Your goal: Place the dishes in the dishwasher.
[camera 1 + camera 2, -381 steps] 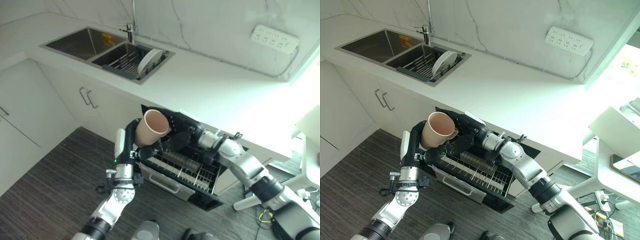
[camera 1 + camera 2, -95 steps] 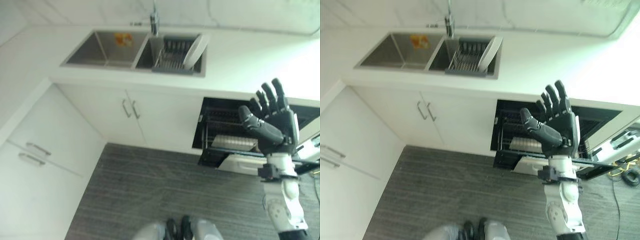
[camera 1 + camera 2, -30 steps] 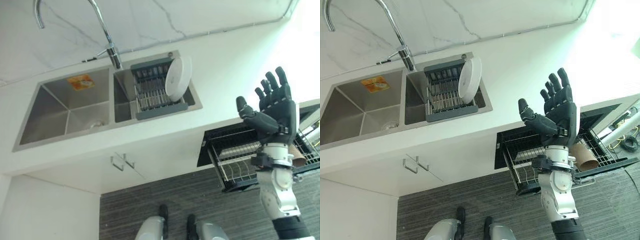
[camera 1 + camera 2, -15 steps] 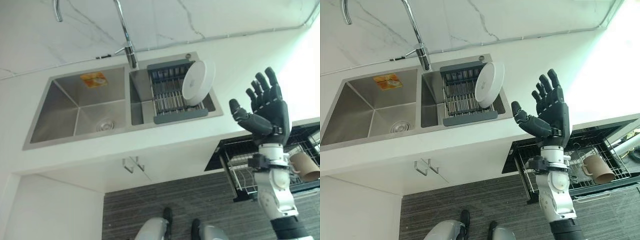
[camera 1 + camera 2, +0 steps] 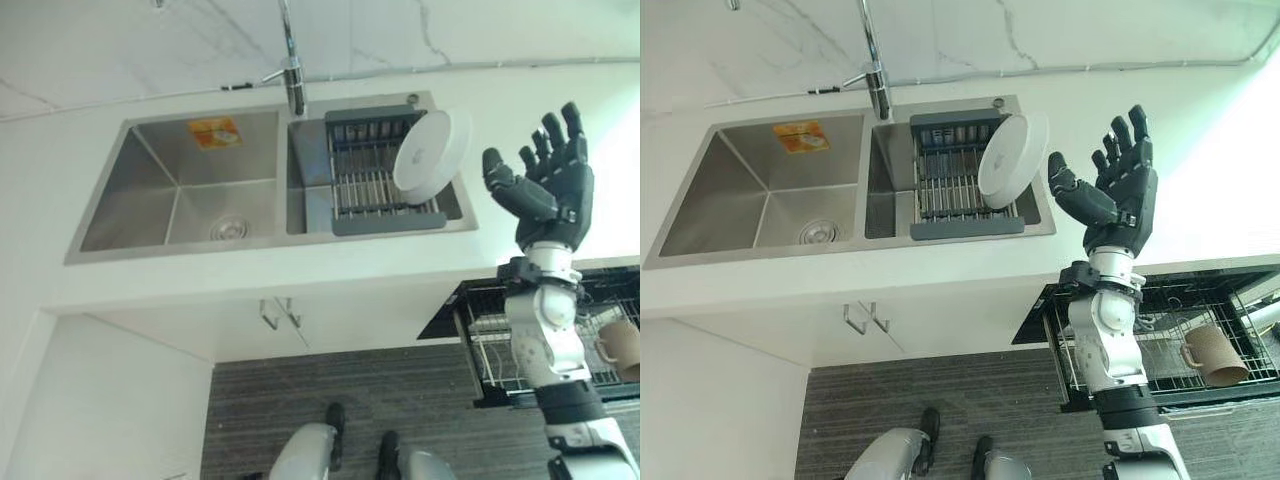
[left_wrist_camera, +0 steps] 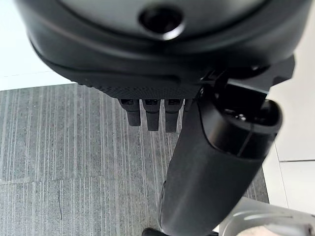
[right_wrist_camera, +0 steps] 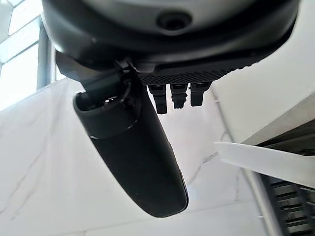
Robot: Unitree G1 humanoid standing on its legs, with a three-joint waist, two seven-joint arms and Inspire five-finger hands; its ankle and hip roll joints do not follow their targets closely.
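Observation:
A white plate [image 5: 430,155] stands on edge at the right end of the dark dish rack [image 5: 360,180] in the sink's right basin. My right hand [image 5: 550,195] is raised just right of the plate, open with fingers spread, not touching it. In its wrist view the right hand [image 7: 133,142] shows straight fingers against the marble wall. Below the counter the dishwasher's wire rack [image 5: 1160,350] is pulled out, with a tan cup [image 5: 1218,360] lying on its side in it. My left hand [image 6: 206,162] hangs open over the grey floor and holds nothing.
The left basin [image 5: 180,190] of the steel sink has a drain and an orange sticker. A tall faucet [image 5: 292,60] rises behind the basins. White counter surrounds the sink; cabinet handles [image 5: 280,315] show under its edge.
The view has swung from the dishwasher to the sink. The cup my left hand held earlier now lies in the dishwasher rack. My open right hand has come closer to the plate.

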